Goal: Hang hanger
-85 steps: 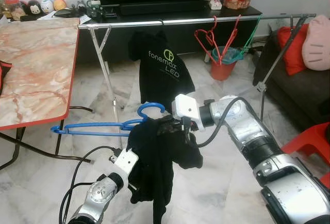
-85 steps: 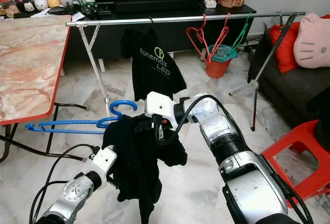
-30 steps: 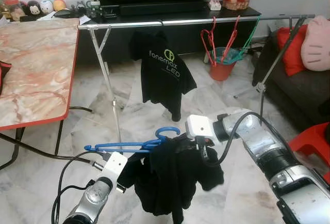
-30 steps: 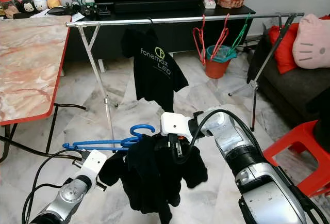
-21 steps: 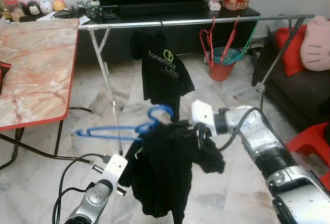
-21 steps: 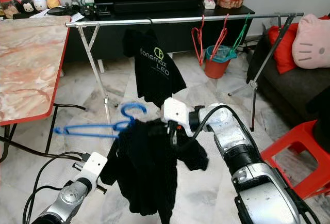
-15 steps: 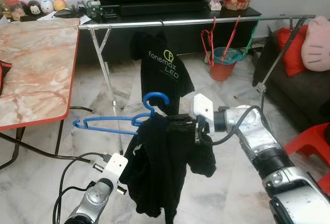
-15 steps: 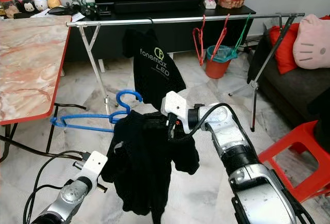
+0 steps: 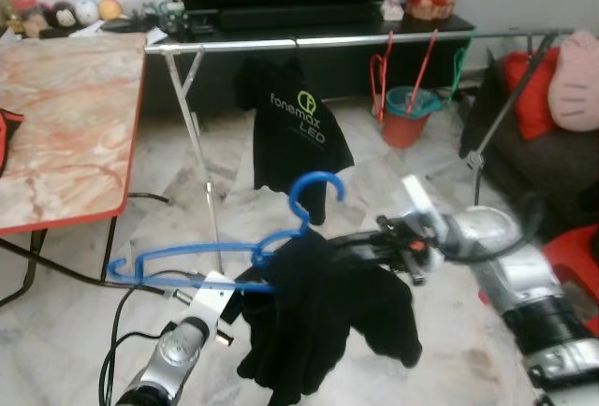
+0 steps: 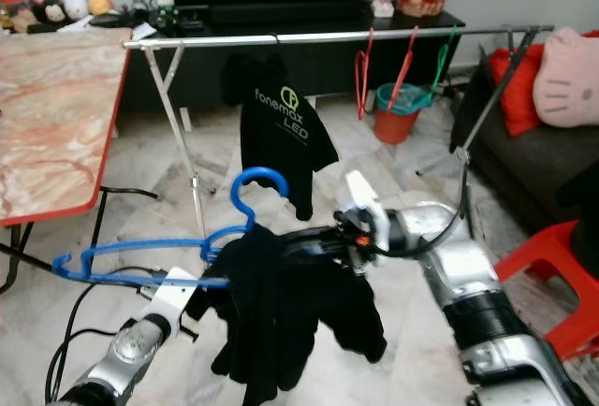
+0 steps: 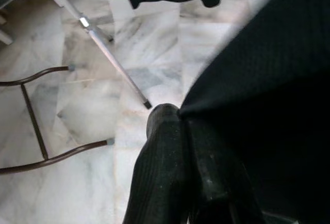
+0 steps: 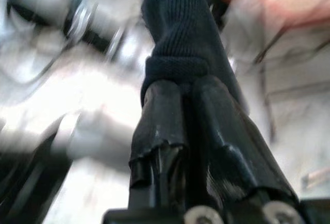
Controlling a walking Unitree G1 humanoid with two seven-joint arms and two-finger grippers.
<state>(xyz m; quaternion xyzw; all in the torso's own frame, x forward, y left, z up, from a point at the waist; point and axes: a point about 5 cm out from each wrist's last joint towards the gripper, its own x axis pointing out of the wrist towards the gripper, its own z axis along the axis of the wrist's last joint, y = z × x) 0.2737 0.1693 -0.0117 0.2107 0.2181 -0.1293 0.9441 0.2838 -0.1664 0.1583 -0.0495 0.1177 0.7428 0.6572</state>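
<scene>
Left eye view: the blue hanger [image 9: 225, 261] is hanging low over the floor [image 9: 178, 172], short of the rail [image 9: 281, 43], a black garment [image 9: 323, 317] draping from it. The right gripper [image 9: 360, 245] and left gripper [image 11: 178, 131] are both clenching that garment.

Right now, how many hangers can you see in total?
5: a blue hanger carrying a black garment between the arms, one under the logo shirt on the rail, and three empty ones further along it. Others may be hidden.
</scene>
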